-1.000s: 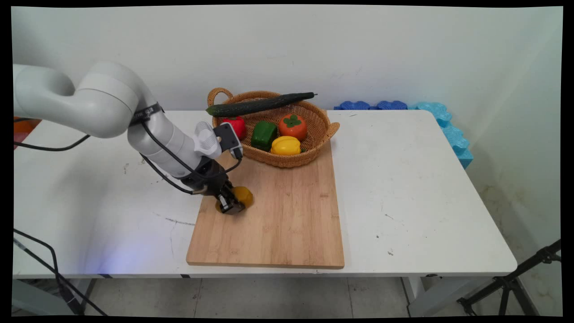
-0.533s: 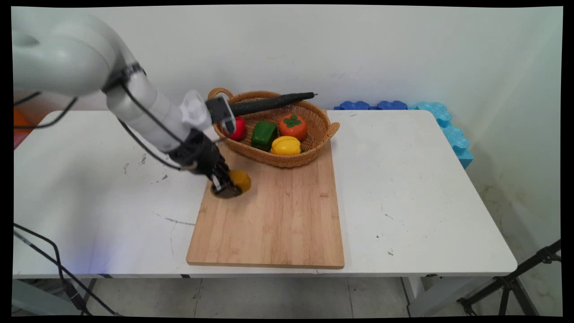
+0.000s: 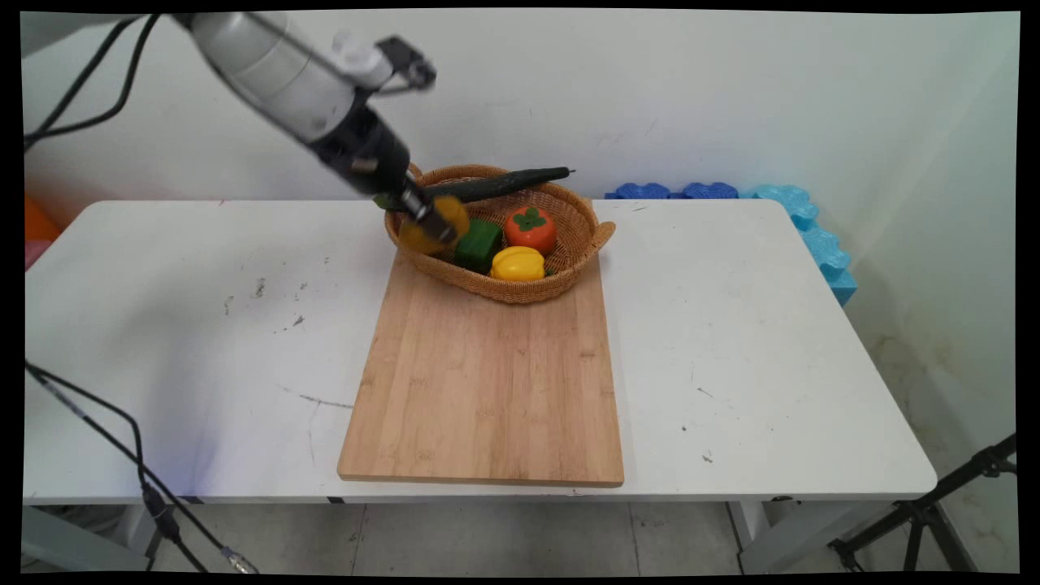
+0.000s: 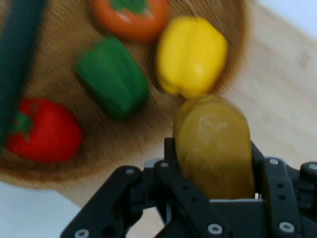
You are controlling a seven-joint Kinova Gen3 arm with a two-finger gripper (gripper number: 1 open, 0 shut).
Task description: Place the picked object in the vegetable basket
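The yellow-brown potato point(image 3: 435, 225) point(image 4: 214, 148) sits clamped in the black gripper point(image 3: 424, 213) point(image 4: 213, 173), lifted clear of the wooden cutting board point(image 3: 487, 382) and hanging over the near-left rim of the wicker basket point(image 3: 520, 288). In the hand view the fingers point(image 4: 171, 158) press against both sides of the potato, which fills the gap between them and stands up out of the linkage.

Inside the basket lie a red pepper point(image 4: 43, 130), a green pepper point(image 3: 479, 244) point(image 4: 111, 82), a yellow pepper point(image 3: 517, 263) point(image 4: 192, 54) and an orange persimmon with a green leafy cap point(image 3: 530, 228) point(image 4: 131, 17). In the main view the held potato and the gripper cover the red pepper (it shows only from the hand camera). A long dark green cucumber point(image 3: 496, 184) point(image 4: 15, 59) rests across the basket's far rim, its right tip sticking out past the edge.

The basket stands on the far end of the cutting board, which lies lengthwise on the white table point(image 3: 772, 341). The near part of the board is bare wood. Black cables point(image 3: 89, 73) hang from the arm at the upper left, and blue foam blocks point(image 3: 780, 211) sit behind the table's far right corner, against the wall.
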